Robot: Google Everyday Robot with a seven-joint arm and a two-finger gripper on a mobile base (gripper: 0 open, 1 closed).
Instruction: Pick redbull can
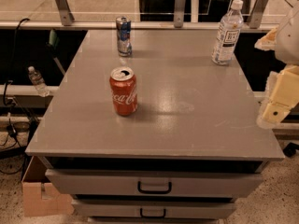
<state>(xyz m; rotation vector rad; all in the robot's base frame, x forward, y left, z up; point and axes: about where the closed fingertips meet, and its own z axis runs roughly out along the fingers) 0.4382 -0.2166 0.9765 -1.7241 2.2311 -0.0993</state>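
The redbull can (124, 36) is slim, blue and silver, and stands upright at the far left of the grey cabinet top (187, 106). My gripper (276, 107) is a pale, blocky shape at the right edge of the view, beside the cabinet's right edge. It is far from the redbull can and touches nothing on the top.
A red Coca-Cola can (124, 91) stands upright left of centre, nearer than the redbull can. A clear water bottle (227, 32) stands at the far right. Drawers with black handles (154, 187) are below. A cardboard box (39, 195) and cables lie on the floor at left.
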